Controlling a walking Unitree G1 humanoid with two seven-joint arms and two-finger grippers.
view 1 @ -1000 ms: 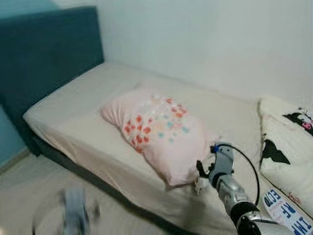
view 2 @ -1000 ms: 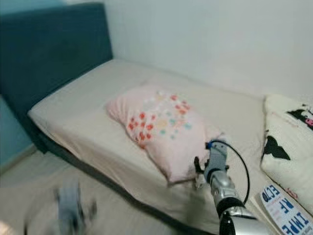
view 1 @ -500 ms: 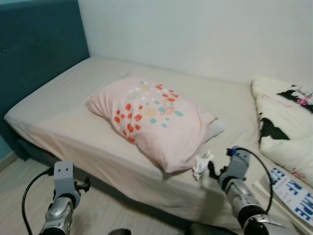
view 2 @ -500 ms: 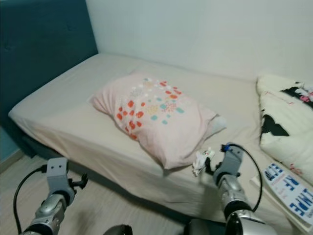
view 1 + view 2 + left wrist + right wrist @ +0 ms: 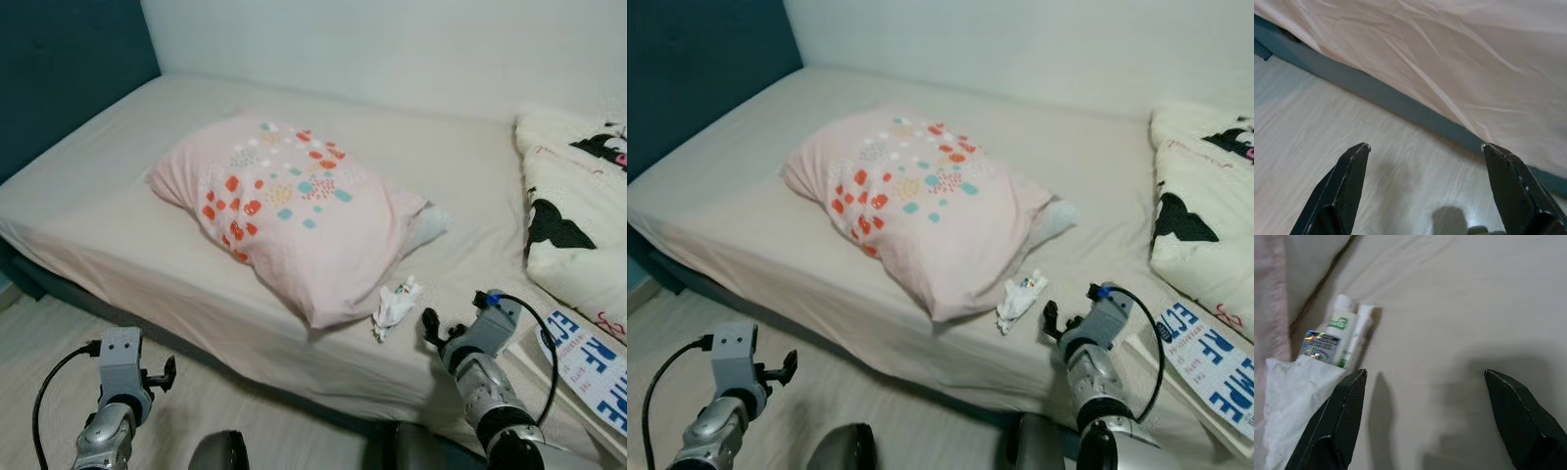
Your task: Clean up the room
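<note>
Right wrist view: fingers [image 5: 1337, 431] spread wide, empty, now nearer crumpled wrapper [image 5: 1317, 377] at left of frame than before, likely ready for pickup.

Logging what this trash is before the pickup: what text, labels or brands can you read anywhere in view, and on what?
"RE" and "IMPE", big blue letters cut off at the picture's edge: on the white printed sheet at the bed's right edge, beside the right gripper.
Green print and a shiny sticker on the small white tube tucked in the crumpled tissue: too small and blurred to read.
Pink marks on the cartoon-print blanket: unreadable.
</note>
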